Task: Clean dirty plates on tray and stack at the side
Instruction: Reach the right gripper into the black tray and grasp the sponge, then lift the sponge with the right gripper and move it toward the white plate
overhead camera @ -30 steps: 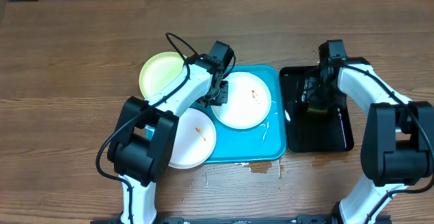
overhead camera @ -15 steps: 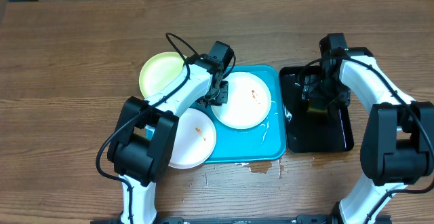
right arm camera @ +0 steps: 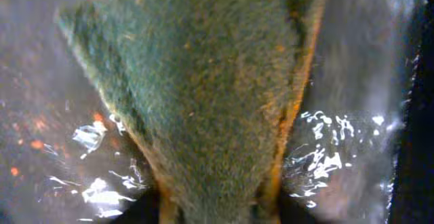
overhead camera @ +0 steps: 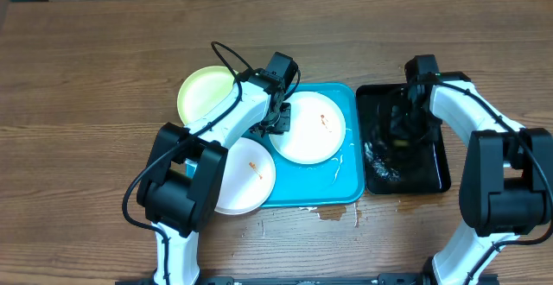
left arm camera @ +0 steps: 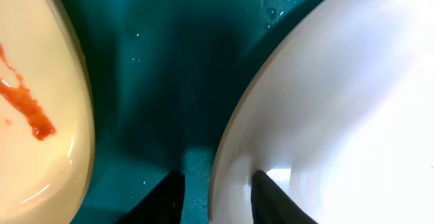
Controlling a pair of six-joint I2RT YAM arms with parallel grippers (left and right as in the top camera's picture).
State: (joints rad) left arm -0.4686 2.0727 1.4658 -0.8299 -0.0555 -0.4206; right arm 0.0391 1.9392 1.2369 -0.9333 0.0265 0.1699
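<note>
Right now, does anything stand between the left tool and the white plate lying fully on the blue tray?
Nothing visible does. The left tool straddles the rim of the white plate, one finger inside it, one outside over the tray.

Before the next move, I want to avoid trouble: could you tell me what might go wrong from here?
The left gripper only straddles the white plate at its rim, on the wet tray; the plate could slip when lifted.
The right gripper holds the sponge in the watery black tray; carrying it across may drip.
</note>
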